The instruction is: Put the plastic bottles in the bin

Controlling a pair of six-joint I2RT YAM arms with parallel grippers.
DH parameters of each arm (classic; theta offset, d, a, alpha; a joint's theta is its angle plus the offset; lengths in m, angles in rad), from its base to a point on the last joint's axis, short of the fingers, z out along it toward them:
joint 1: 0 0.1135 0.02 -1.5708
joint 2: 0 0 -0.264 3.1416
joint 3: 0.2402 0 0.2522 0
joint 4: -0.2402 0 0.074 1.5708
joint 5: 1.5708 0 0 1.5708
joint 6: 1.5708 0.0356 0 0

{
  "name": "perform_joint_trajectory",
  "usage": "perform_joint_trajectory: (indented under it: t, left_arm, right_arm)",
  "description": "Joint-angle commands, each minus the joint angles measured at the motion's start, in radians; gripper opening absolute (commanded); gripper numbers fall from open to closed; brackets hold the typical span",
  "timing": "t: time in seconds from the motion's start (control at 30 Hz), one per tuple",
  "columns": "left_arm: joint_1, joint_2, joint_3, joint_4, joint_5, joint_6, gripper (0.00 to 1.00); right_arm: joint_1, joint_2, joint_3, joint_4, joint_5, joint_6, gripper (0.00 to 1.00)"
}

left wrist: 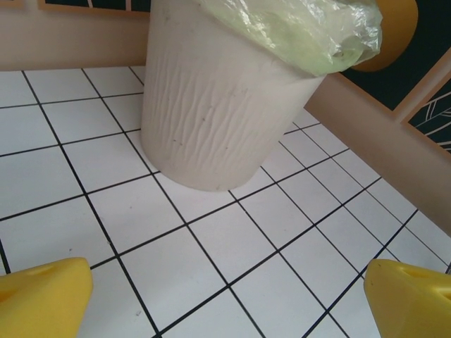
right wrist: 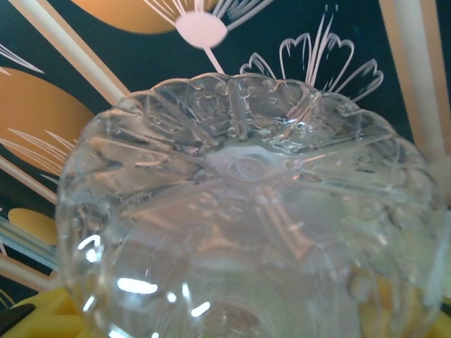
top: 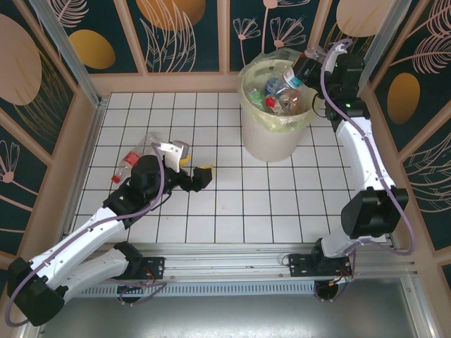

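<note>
The cream bin, lined with a clear bag, stands at the back right and holds several bottles. My right gripper hangs over the bin's right rim, shut on a clear plastic bottle. In the right wrist view that bottle's ribbed base is close to the lens, with a yellow fingertip at the bottom corner. One bottle with a red label and red cap lies on the tiles at the left. My left gripper is just right of it, open and empty. The left wrist view faces the bin across bare tiles, fingertips wide apart.
A wooden frame with dark floral panels walls in the white tiled floor on three sides. The bin stands close to the back wall and the right wall. Open tiles lie between the left gripper and the bin.
</note>
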Motion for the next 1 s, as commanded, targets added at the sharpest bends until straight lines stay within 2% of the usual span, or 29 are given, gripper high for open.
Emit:
perform_joint_trajectory:
  t: [0.0, 0.2, 0.43, 0.67, 0.87, 0.97]
  left_arm:
    - [-0.005, -0.015, 0.028, -0.02, -0.03, 0.02, 0.99]
    - [-0.005, -0.012, 0.03, -0.027, -0.035, 0.021, 0.99]
    - [-0.005, -0.005, 0.031, -0.025, -0.039, 0.019, 0.98]
    - [-0.005, 0.002, 0.032, -0.027, -0.038, 0.017, 0.99]
    - [-0.005, 0.006, 0.029, -0.023, -0.044, 0.017, 0.99]
    - [-0.005, 0.017, 0.033, -0.018, -0.038, 0.015, 0.99]
  right_arm:
    - [-0.02, 0.024, 0.033, -0.01, -0.089, 0.037, 0.55]
    - [-0.048, 0.113, 0.095, -0.08, -0.147, 0.059, 0.57]
    - [-0.057, 0.12, 0.117, -0.124, -0.089, 0.045, 0.58]
    - [-0.126, 0.096, 0.112, -0.073, -0.272, 0.08, 0.58]
    - [-0.149, 0.031, 0.14, -0.14, -0.26, -0.022, 0.58]
    - [-0.184, 0.001, 0.147, -0.159, -0.305, -0.031, 0.58]
